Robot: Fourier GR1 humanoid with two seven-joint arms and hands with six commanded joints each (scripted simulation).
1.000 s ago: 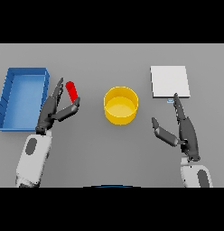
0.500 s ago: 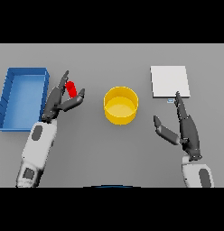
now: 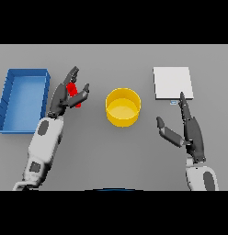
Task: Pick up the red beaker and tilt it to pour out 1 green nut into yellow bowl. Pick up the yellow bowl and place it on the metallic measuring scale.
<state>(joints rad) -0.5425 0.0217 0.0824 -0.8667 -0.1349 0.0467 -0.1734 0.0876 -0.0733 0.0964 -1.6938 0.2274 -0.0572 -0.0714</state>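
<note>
The left hand (image 3: 65,95) sits left of centre in the frame, its fingers (image 3: 72,73) spread fairly wide and reaching up and away, the thumb (image 3: 82,93) angled out to the right. The red beaker (image 3: 73,91) stands in the gap between fingers and thumb; the fingers lie along its left side and the thumb is close on its right, but whether they press it firmly cannot be told. The hand has not closed round it.

The right hand (image 3: 191,133) is at the lower right of the frame, fingers straight and pointing up toward the metallic measuring scale (image 3: 173,82), thumb held out to the left. It holds nothing, and its fingertip overlaps the near edge of the scale, which is the pale square plate at the upper right.

The yellow bowl (image 3: 122,107) rests on the grey surface (image 3: 120,151) in the middle of the frame, apart from both hands. A blue tray (image 3: 5,98) lies at the far left, just beside the left arm.

Compared with half a second ago, the left hand has moved up and to the right, so that the beaker now lies deeper between fingers and thumb. The right hand has edged up toward the scale. The bowl, the scale and the tray lie where they were.
</note>
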